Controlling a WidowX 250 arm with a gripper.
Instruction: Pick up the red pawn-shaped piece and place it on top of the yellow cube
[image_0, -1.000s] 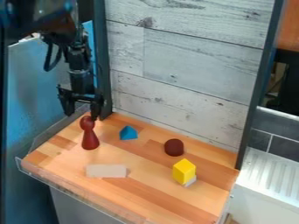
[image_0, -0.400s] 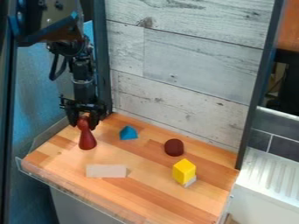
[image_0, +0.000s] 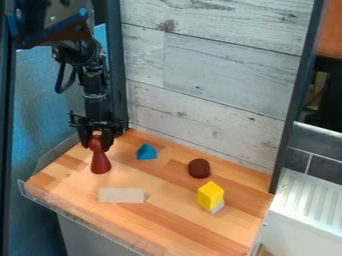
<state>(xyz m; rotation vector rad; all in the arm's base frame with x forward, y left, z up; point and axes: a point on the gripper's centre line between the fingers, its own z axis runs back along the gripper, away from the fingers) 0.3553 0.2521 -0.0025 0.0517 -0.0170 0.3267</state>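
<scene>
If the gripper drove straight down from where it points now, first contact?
Probably the red pawn-shaped piece, its head right at the gripper, though depth there is unclear. Beneath: the wooden tabletop.

Clock centred on the board (image_0: 157, 220), 12 = far side. Gripper (image_0: 97, 143) at 10, right at the red piece (image_0: 100, 162). Tight there: dark post (image_0: 115, 65) just beside. Plank wall (image_0: 214, 90) blocks 12–2. Obstacles: blue block (image_0: 147, 152) 12, brown disc (image_0: 199, 169) 2, yellow block (image_0: 210, 196) 3–4, pale bar (image_0: 121, 195) 8. Open lane: centre to 6, between bar and yellow block.
</scene>
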